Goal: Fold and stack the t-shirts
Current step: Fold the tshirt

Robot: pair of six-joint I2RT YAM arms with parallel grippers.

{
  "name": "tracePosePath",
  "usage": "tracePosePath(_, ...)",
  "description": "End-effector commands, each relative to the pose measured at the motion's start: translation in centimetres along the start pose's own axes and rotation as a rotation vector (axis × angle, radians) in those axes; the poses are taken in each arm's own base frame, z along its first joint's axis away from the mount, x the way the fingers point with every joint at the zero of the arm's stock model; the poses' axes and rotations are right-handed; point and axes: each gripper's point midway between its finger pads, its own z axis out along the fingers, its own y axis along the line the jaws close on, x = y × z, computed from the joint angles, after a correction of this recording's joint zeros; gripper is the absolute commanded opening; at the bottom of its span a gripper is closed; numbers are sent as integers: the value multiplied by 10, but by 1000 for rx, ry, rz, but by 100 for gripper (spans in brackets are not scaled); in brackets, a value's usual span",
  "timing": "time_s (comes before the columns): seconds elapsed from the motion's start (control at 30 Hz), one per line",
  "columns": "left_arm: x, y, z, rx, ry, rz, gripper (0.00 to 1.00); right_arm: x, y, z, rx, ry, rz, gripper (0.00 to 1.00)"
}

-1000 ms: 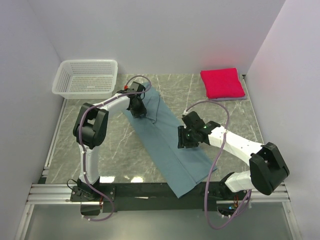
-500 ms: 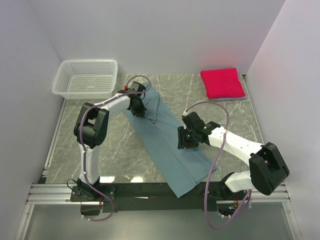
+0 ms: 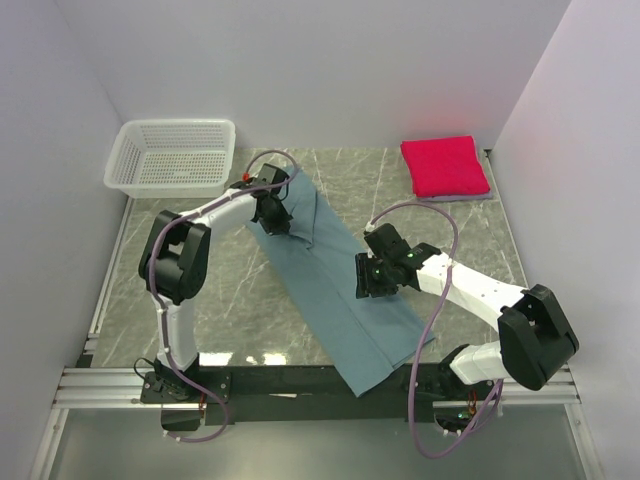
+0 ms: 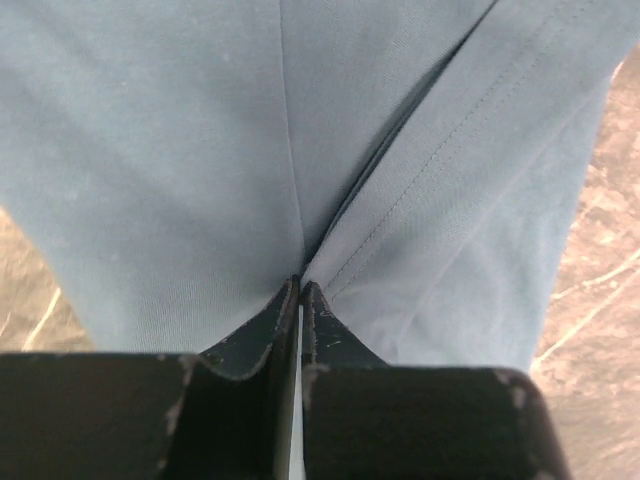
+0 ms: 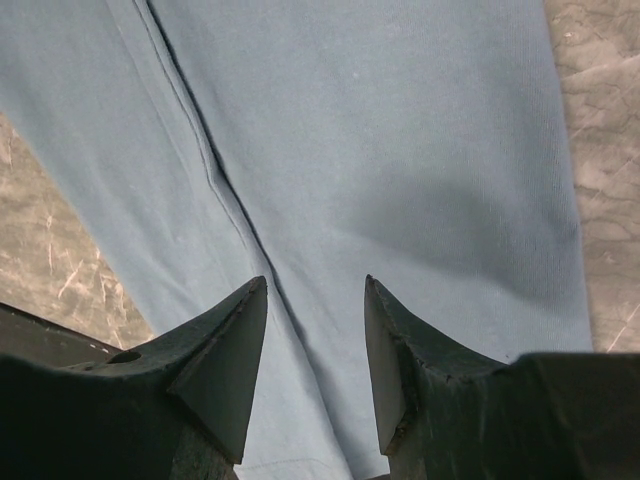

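Observation:
A muted teal-blue t-shirt (image 3: 322, 272) lies as a long folded strip, slanting from the back left to the table's front edge. My left gripper (image 3: 273, 214) is at its far end, jaws shut on a raised fold of the cloth (image 4: 180, 150); the tips (image 4: 301, 286) pinch where a hemmed flap meets the main panel. My right gripper (image 3: 369, 283) hovers over the strip's middle, open, with the teal cloth (image 5: 400, 150) lying flat below its tips (image 5: 315, 287). A folded crimson-pink t-shirt (image 3: 444, 165) rests at the back right on a thin pale lavender one (image 3: 470, 198).
A white mesh basket (image 3: 172, 155) stands at the back left corner. The teal shirt's near end hangs over the black front rail (image 3: 280, 378). Marble tabletop (image 3: 240, 290) shows on both sides of the strip, and white walls enclose the table.
My left gripper has shut on the fold of the teal shirt, and its arm has shifted slightly left. The right arm and gripper have stayed as they were.

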Motion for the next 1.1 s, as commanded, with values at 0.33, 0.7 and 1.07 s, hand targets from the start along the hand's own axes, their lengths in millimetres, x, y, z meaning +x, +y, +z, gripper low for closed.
tracePosePath(0.33, 5, -15, -14, 54, 2, -13, 26, -7, 2, 1, -12, -8, -20, 51)
tracePosePath(0.7, 2, -10, -4, 11, -13, -8, 32, -5, -1, 2, -7, -2, -17, 51)
tracePosePath(1.07, -11, -14, 2, -1, -61, -5, 23, -2, -2, 2, -9, -3, -12, 51)
